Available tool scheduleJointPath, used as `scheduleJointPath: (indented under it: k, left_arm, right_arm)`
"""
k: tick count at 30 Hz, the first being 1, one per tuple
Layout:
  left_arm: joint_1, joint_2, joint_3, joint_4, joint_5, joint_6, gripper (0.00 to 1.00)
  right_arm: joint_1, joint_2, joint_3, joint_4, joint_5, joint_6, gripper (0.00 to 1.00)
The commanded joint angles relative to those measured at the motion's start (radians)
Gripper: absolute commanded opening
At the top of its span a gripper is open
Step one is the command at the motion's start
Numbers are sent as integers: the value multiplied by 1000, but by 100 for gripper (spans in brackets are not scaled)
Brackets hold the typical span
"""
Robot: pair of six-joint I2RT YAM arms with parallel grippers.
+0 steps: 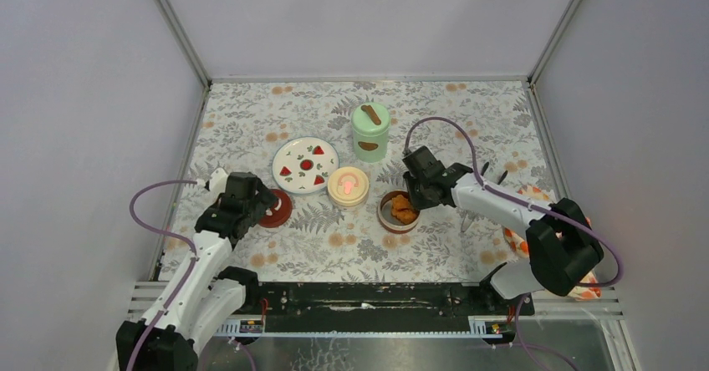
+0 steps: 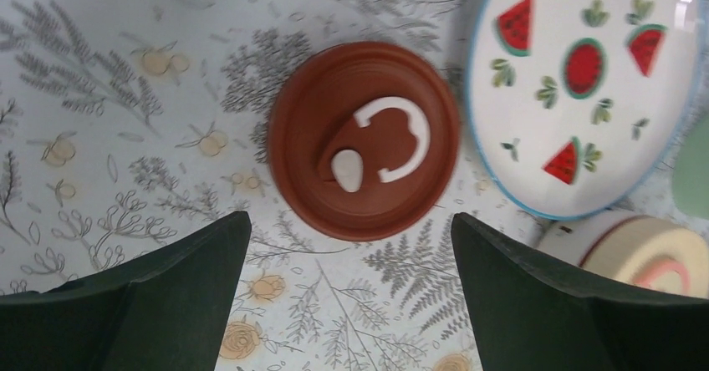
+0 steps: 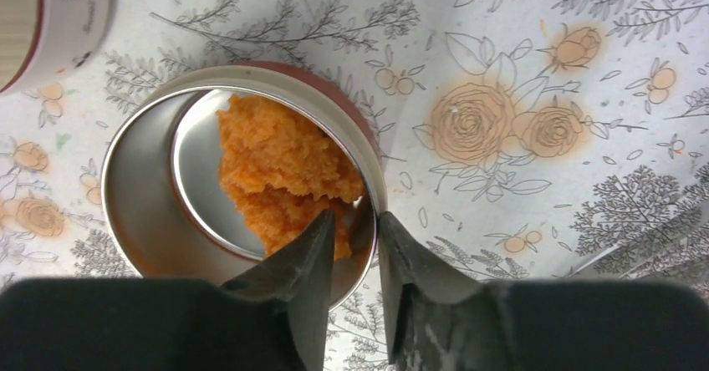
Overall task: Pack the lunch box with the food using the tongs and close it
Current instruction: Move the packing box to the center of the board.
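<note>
Hovering your left gripper [image 2: 349,221] wide open over the red lid [image 2: 364,141] on the table [image 2: 125,53], you are poising the right gripper [image 3: 355,216], jaws slightly parted, astride the rim of the bowl [image 3: 138,195] holding chunks [image 3: 280,158], uncapped.

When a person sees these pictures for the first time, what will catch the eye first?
The bright orange fried chunks in the open steel bowl near the middle of the flowered cloth, with the right tool at its rim. Next, the dark-red lid, lying flat under the wide-open left tool.
</note>
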Motion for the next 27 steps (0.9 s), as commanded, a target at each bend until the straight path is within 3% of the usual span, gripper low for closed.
scheduleJointPath:
  k: [1,5,8,15,27]
  left_arm:
    - [39,9,-61,-15,-6,-123,96]
    - [53,7,-94,-16,-13,-169,90]
    - [54,30,-105,-8,-11,-194,83]
    - [55,108,-113,25,-53,-221,64]
    - [57,246,-159,135,-76,-214,51]
  right_arm:
    - [26,-98,-20,73,-40,7,38]
    - [25,-222,-79,139,-1,-9,58]
    - [25,-306,-148,205,40,-11,66]
    - [25,-411,-253,311,78,-8,68]
    - [25,-369,-254,322,76,-31,69]
